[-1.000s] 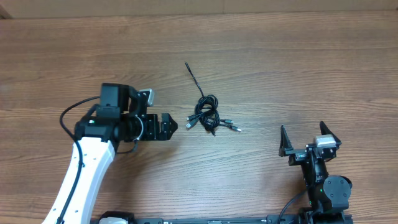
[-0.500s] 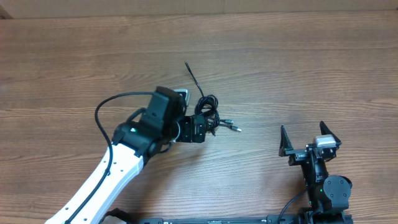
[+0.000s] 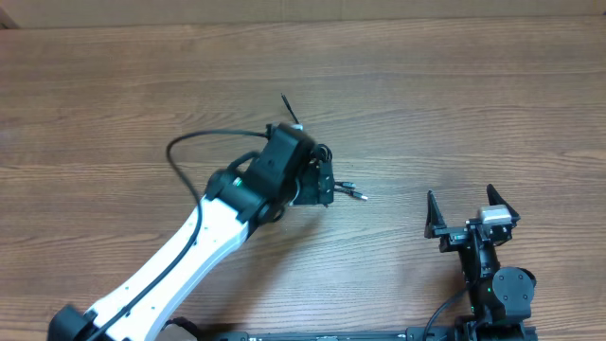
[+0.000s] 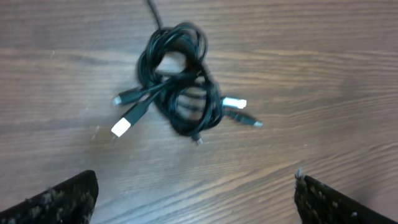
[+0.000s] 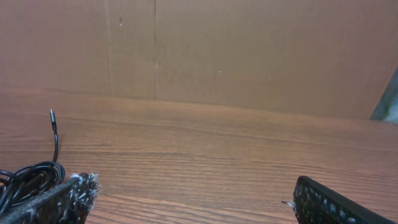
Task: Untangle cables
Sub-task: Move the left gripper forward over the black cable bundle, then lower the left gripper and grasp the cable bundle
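The cables (image 4: 180,87) are thin black cords bunched in a small knot on the wooden table, with silver-tipped plugs sticking out left and right. In the overhead view the knot (image 3: 327,156) is mostly hidden under my left arm; one loose end runs up and away from it. My left gripper (image 4: 196,196) is open and hovers high above the knot, its fingers spread wide to either side. My right gripper (image 3: 471,210) is open and empty at the front right. Part of the knot also shows at the left edge of the right wrist view (image 5: 28,177).
A brown cardboard wall (image 5: 249,56) stands along the far edge of the table. The left arm's own thick black cable (image 3: 204,142) loops up over the table to the left of the knot.
My left arm has swung right and forward, from well left of the knot to directly over it. The cables and the right arm have not moved.
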